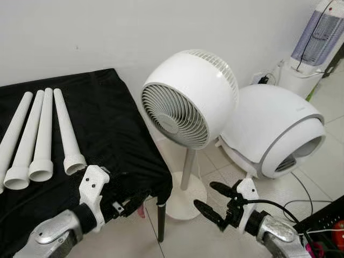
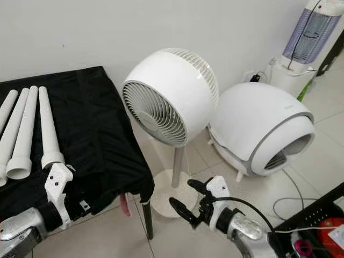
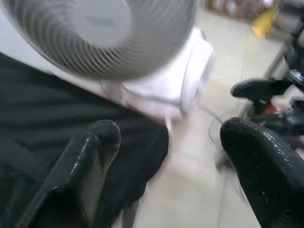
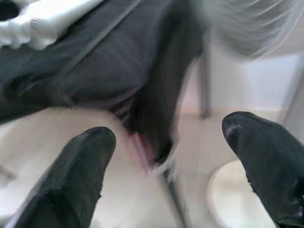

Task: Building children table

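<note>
Four white table legs (image 1: 40,137) lie side by side on a black cloth (image 1: 102,123) that covers a low table; their wide flared ends point toward the robot and their narrow ends toward the wall. The cloth hangs over the table's near corner, where a dark table leg (image 1: 160,220) reaches the tiled floor (image 1: 215,161).

The left gripper (image 3: 168,156) hovers at the near corner of the cloth-covered table, just beside the flared end of the nearest table leg but not touching it. Its two black fingers (image 3: 85,161) are spread apart with nothing between them.

The right gripper (image 1: 215,200) is held over the floor to the right of the table, in front of the base of a white pedestal fan (image 1: 185,99). Its fingers (image 4: 76,171) are likewise spread and hold nothing.

A white domed appliance (image 1: 274,131) stands on the floor behind the fan, and a tall white unit with a translucent column (image 1: 317,40) stands near the wall.
</note>
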Controlling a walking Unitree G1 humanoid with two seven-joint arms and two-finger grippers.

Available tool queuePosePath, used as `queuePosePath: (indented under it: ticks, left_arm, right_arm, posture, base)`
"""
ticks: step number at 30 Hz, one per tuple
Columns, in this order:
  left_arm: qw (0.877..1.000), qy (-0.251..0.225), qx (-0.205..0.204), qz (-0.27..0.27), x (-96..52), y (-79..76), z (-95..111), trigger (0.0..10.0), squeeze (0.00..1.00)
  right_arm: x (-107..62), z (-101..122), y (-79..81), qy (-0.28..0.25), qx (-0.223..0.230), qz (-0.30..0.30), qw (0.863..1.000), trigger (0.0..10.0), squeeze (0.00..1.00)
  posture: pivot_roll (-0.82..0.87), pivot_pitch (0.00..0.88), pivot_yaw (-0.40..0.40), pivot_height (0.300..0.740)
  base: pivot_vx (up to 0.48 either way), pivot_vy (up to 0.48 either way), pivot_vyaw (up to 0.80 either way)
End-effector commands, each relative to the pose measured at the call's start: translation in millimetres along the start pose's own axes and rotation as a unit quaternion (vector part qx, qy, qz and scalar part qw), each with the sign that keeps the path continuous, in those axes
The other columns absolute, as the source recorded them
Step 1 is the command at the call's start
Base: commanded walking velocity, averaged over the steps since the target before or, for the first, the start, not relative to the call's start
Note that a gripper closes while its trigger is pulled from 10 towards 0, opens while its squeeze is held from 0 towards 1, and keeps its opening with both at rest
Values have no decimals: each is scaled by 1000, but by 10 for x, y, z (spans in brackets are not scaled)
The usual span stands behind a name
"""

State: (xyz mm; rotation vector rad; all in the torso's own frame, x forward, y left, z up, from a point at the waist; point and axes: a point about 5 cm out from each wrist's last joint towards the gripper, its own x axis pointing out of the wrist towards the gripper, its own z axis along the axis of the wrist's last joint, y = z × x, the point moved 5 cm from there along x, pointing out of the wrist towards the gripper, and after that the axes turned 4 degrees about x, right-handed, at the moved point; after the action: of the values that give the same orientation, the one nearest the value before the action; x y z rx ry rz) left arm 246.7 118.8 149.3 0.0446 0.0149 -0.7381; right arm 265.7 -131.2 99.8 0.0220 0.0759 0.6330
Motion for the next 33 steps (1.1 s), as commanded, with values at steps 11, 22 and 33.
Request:
queuePosePath:
  ticks: [11,22,33]
  left_arm:
    - [952,15,36,304,-92,571,-41,10000,0]
    - [943,20,79,324,-31,649,26,10000,0]
    - [932,39,71,354,-47,672,-116,10000,0]
  right_arm:
    - [202,335,-111,-74,2,-162,984,10000,0]
    - [310,101,-82,-35,15,-146,988,10000,0]
    - [363,37,20,-28,28,-127,991,10000,0]
  posture:
    - [-22,0,-8,740]
    - [-10,0,12,740]
    - [0,0,6,740]
  base:
    - [0,0,0]
    - [0,0,0]
    - [0,0,0]
